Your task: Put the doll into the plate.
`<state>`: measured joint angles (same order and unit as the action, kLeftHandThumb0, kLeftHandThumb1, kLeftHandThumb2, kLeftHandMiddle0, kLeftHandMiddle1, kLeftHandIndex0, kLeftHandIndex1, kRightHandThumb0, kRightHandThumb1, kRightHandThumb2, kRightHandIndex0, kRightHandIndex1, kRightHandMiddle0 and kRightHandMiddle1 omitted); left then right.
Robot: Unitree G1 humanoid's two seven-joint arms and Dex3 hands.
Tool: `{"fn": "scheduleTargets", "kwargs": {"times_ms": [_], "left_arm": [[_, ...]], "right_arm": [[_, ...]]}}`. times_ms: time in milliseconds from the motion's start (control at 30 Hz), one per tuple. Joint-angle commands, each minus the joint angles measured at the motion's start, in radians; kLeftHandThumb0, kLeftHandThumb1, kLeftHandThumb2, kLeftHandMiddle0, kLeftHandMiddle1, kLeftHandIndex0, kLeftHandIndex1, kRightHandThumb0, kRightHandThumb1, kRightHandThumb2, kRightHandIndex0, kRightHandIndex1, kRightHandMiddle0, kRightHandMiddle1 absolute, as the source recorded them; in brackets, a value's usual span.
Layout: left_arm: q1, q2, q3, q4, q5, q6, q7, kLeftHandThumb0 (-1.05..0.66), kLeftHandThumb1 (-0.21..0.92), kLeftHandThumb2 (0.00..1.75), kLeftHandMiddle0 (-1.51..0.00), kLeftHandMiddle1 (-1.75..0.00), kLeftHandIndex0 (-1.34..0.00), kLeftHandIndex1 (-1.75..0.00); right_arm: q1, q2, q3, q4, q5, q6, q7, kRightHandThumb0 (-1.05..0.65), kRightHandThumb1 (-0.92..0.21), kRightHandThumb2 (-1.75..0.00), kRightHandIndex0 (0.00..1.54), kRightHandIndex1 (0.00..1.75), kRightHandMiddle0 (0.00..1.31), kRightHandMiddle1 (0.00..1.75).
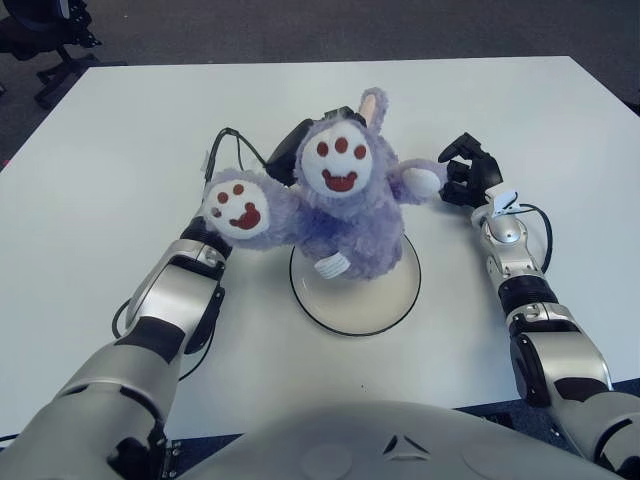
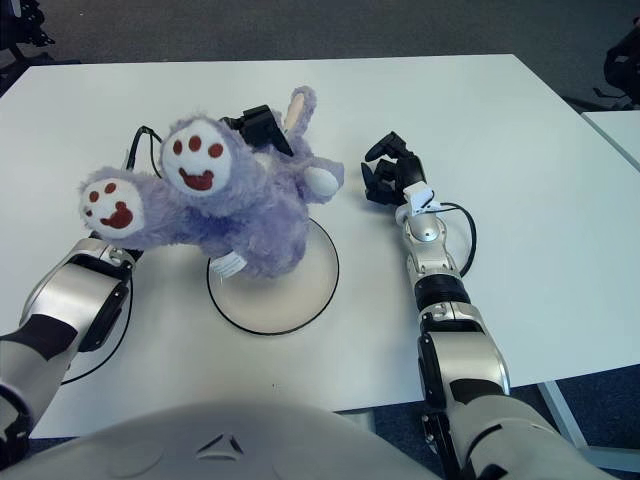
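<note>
My left hand (image 1: 300,150) grips the doll (image 1: 330,215) from behind, feet toward me, hanging over the plate (image 1: 385,300) on its far-left side; right hand (image 1: 468,180), curled and empty, sits right of the plate.

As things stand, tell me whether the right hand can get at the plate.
Probably yes: the right hand shows just right of the plate, with bare table between, though the doll covers the far half.

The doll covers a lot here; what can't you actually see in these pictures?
- Left hand: mostly behind the doll in both views; its grip is unseen.
- Plate: far part is under the doll; contact unclear.
- Doll's face: turned away.
</note>
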<state>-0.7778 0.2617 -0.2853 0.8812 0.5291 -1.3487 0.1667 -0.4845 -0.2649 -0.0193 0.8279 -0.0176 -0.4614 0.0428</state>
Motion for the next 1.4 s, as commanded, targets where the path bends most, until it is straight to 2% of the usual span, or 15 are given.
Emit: {"fn": "scheduleTargets", "kwargs": {"times_ms": [0, 267, 667, 933, 1100, 1133, 1233, 1367], "left_arm": [[0.007, 0.009, -0.002, -0.013, 0.008, 0.001, -0.017, 0.07, 0.43, 0.93, -0.91, -1.75, -0.68, -1.75], [0.019, 0.011, 0.005, -0.028, 0.016, 0.005, -0.025, 0.08, 0.41, 0.98, -0.93, -1.75, -0.71, -1.75], [0.049, 0.026, -0.024, -0.049, -0.068, 0.001, -0.123, 0.08, 0.4, 1.01, -0.94, -1.75, -0.76, -1.75], [0.092, 0.036, -0.02, -0.112, -0.013, -0.001, -0.144, 0.07, 0.41, 0.98, -0.91, -1.75, -0.77, -1.75], [0.107, 0.054, -0.023, -0.165, 0.023, 0.04, -0.167, 0.07, 0.42, 0.96, -0.91, -1.75, -0.76, -1.75], [0.112, 0.068, -0.028, -0.199, 0.044, 0.072, -0.188, 0.07, 0.42, 0.96, -0.91, -1.75, -0.76, -1.75], [0.124, 0.098, -0.039, -0.275, 0.077, 0.147, -0.237, 0.03, 0.51, 0.82, -0.9, -1.75, -0.73, -1.75], [0.136, 0.105, -0.045, -0.314, 0.069, 0.18, -0.258, 0.0, 0.58, 0.7, -0.89, -1.75, -0.71, -1.75]], "right_arm": [[0.109, 0.019, 0.025, 0.07, -0.028, 0.093, 0.029, -0.4, -0.59, -0.96, 0.89, 1.75, 0.41, 1.75], [0.108, 0.019, 0.025, 0.073, -0.029, 0.091, 0.028, -0.4, -0.58, -0.96, 0.89, 1.75, 0.41, 1.75], [0.109, 0.02, 0.027, 0.07, -0.032, 0.094, 0.024, -0.4, -0.58, -0.96, 0.89, 1.75, 0.41, 1.75], [0.107, 0.02, 0.027, 0.073, -0.033, 0.095, 0.022, -0.4, -0.58, -0.96, 0.89, 1.75, 0.42, 1.75], [0.107, 0.02, 0.027, 0.074, -0.032, 0.094, 0.022, -0.4, -0.58, -0.96, 0.88, 1.75, 0.42, 1.75], [0.107, 0.02, 0.027, 0.074, -0.032, 0.094, 0.023, -0.4, -0.58, -0.96, 0.88, 1.75, 0.42, 1.75], [0.105, 0.021, 0.028, 0.075, -0.032, 0.094, 0.023, -0.4, -0.58, -0.96, 0.88, 1.75, 0.42, 1.75], [0.105, 0.021, 0.028, 0.075, -0.032, 0.093, 0.023, -0.4, -0.58, -0.96, 0.88, 1.75, 0.42, 1.75]]}}
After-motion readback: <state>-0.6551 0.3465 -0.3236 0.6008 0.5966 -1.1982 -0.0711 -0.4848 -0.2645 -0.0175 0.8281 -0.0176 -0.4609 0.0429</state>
